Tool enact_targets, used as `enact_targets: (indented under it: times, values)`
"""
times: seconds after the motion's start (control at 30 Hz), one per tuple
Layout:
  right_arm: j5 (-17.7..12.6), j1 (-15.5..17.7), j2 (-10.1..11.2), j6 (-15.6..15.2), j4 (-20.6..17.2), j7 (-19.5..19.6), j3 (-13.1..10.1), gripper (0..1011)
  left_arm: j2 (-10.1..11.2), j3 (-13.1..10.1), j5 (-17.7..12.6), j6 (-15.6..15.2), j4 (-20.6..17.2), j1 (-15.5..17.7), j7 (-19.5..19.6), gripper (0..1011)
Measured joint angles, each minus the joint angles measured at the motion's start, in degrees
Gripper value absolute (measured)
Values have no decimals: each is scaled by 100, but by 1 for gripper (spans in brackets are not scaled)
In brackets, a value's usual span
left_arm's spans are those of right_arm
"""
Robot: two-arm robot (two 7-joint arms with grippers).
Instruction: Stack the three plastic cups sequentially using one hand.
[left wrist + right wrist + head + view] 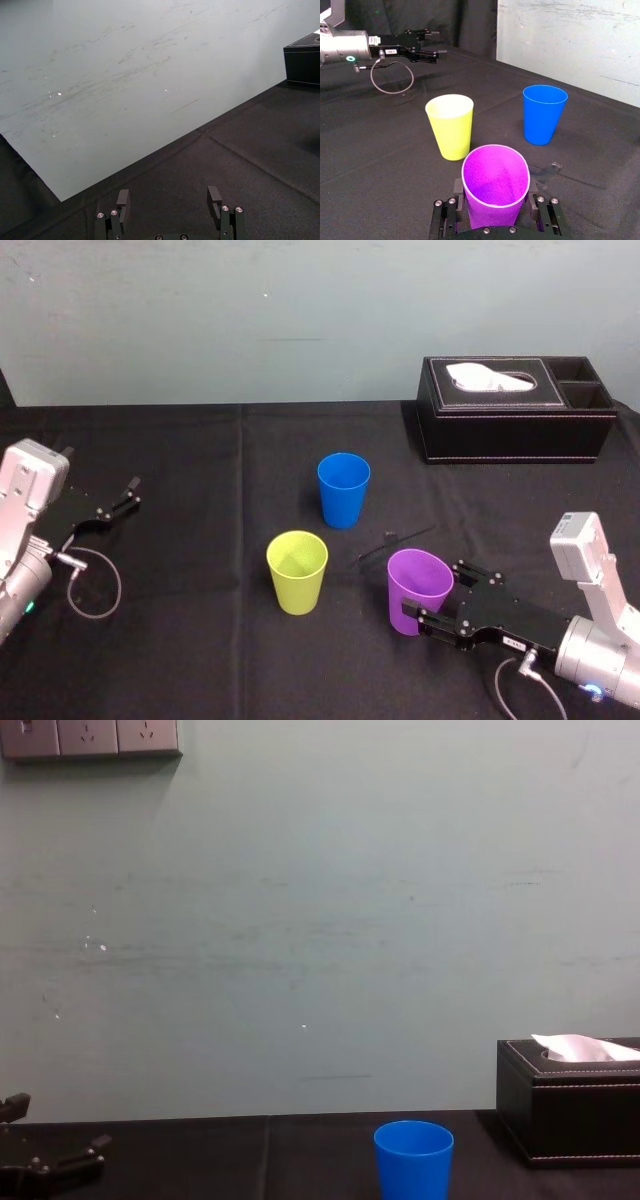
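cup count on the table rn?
3. The blue cup stands farthest back, centre; yellow-green cup nearer, to its left; purple cup nearest, on the right, clamped in the jaws of the right gripper. None nested; none seems hidden.

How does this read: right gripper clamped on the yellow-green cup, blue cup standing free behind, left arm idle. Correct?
No. The right wrist view shows the right gripper clamped on the purple cup, not the yellow-green cup, which stands free. The blue cup stands free behind, and the left gripper is idle at the side.
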State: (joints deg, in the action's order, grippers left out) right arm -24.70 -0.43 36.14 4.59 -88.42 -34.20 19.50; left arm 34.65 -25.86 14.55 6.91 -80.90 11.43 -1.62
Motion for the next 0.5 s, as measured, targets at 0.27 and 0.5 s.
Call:
enact_targets:
  times: [0.27, 0.5]
  values:
    - [0, 80, 59, -62, -216, 144, -85, 719, 0, 0, 0, 0, 0, 0, 0, 1010]
    - [82, 72, 208, -426, -596, 333, -159, 718, 0, 0, 0, 0, 0, 0, 0, 1010]
